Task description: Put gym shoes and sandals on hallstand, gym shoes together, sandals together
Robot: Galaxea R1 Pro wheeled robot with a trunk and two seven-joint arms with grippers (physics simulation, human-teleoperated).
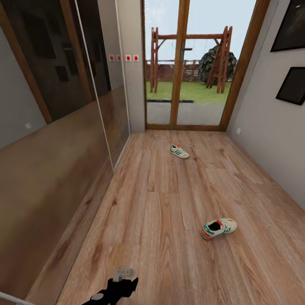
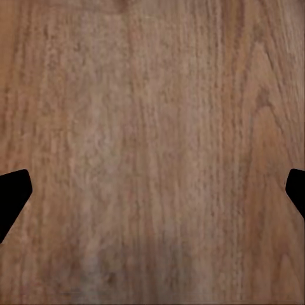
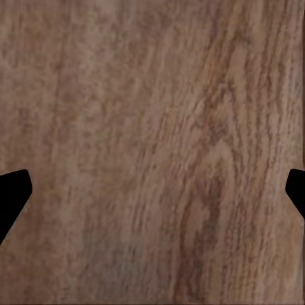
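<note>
Wood-plank corridor floor point(image 1: 161, 203) runs ahead of you in the head view to a glazed door point(image 1: 186, 63), with a dark glass-fronted wardrobe point(image 1: 63, 84) along the left wall and framed pictures point(image 1: 292, 84) on the right. Two gym shoes lie well apart on the planks: the near gym shoe point(image 1: 218, 228) to your right, opening upward, and the far gym shoe point(image 1: 179, 151) close to the door. Your left arm point(image 1: 114, 288) pokes in at the lower edge.

Looking at the left wrist view, the left gripper point(image 2: 152, 197) hangs over bare planks, its fingertips point(image 2: 11, 197) at the two margins, so the jaws stand spread wide with nothing between them.

Your right wrist view gives the same: the right gripper point(image 3: 152, 197) gapes over bare grain, empty.

Expect each shoe to be light, with a soft upper and a stiffer sole. I'd pinch the near one across the padded heel collar or side wall, where the fingers can bite without crushing the toe.
</note>
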